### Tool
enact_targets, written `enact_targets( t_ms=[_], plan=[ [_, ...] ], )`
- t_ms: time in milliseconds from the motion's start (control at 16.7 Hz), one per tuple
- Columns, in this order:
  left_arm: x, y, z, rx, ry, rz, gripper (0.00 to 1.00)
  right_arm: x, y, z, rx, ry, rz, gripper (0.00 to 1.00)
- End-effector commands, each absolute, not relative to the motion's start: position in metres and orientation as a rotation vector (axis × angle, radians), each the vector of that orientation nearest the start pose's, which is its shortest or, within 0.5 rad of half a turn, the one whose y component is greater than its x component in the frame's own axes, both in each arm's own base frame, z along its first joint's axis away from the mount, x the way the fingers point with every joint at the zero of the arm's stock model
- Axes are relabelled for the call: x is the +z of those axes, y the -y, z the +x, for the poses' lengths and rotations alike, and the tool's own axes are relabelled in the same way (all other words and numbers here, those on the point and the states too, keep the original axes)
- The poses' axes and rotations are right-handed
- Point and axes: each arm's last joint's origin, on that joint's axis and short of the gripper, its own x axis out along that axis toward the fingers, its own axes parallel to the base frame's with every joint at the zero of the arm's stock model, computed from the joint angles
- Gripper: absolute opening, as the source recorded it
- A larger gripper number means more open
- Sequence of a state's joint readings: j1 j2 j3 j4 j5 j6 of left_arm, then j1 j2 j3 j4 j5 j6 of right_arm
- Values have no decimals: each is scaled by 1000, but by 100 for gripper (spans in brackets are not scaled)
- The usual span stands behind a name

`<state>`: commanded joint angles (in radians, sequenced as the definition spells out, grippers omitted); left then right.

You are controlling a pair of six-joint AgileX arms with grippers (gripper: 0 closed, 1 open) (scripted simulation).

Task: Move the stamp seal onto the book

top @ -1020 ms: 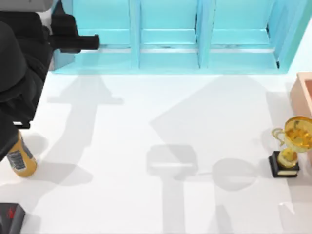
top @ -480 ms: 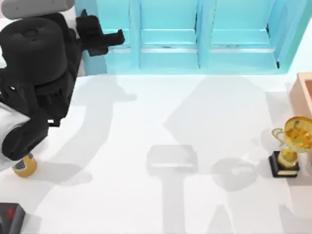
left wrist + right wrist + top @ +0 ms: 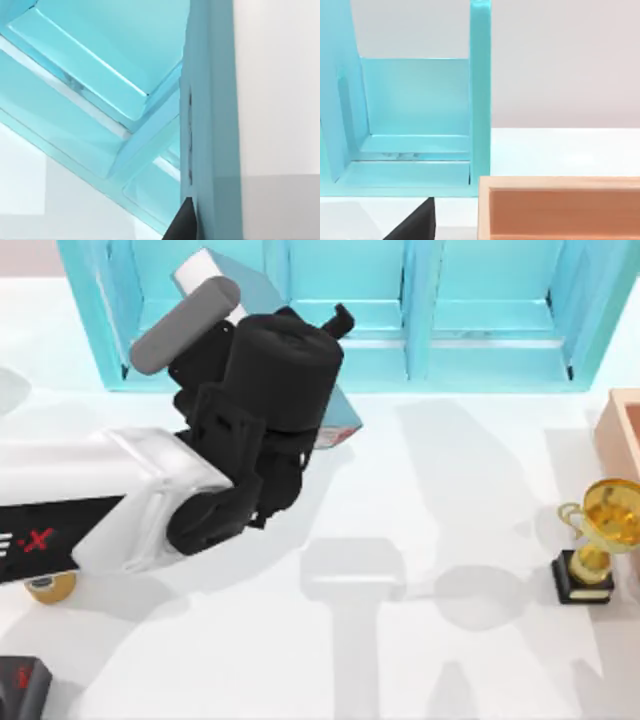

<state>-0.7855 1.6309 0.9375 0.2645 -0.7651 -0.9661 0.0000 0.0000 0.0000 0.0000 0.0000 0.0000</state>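
Since earlier, left arm has swung in from the table's far-left, covering the book; its claw holds the book, the stamp seal's place I cannot tell; locate the seal first

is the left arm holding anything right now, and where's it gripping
It is holding the teal book. The left arm reaches over the table toward the teal shelf unit, and its own wrist hides its jaws from above.

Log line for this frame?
left pincer: at teal shelf front | right pincer: near wooden box | trophy: table right
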Motion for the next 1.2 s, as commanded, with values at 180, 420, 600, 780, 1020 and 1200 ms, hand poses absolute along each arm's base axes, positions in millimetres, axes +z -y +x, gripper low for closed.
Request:
enact_targets(
  t_ms=[180,420,600,780,1020,1200],
  plan=[
    [197,266,255,233,-296,-861,0,160,1,106,0,0,0,100],
    [174,308,235,335,-249,-1107,0,160,1,106,0,0,0,100],
    [159,334,216,379,-188,-1266,0,160,1,106,0,0,0,100],
    [146,353,198,392,-124,-1392,0,160,1,106,0,0,0,100],
    [137,368,178,382,-62,-1496,0,160,1,106,0,0,0,100],
    [134,372,172,374,-43,-1526,0,160,1,106,0,0,0,100]
  ],
)
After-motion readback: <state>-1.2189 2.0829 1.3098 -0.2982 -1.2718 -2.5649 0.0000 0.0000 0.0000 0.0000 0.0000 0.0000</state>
